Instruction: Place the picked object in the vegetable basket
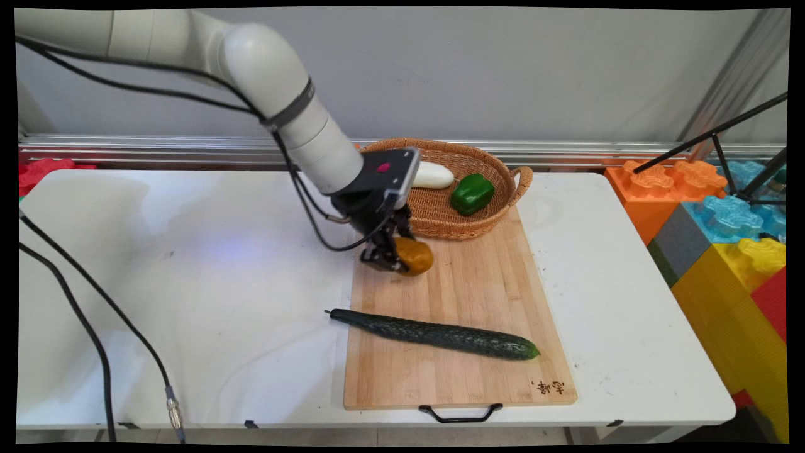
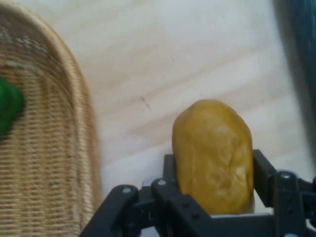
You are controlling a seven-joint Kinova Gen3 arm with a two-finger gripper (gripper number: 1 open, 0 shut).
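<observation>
The gripper (image 1: 397, 255) pinches one potato (image 1: 415, 256) over the board's (image 1: 465, 371) far end beside one basket (image 1: 478, 223), which holds one pepper (image 1: 472, 194); one cucumber (image 1: 440, 334) lies nearer.

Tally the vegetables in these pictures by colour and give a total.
Green: 2, the cucumber and the pepper
White: 1, the long white vegetable in the basket
Yellow-brown: 1, the potato in the hand
Total: 4
</observation>
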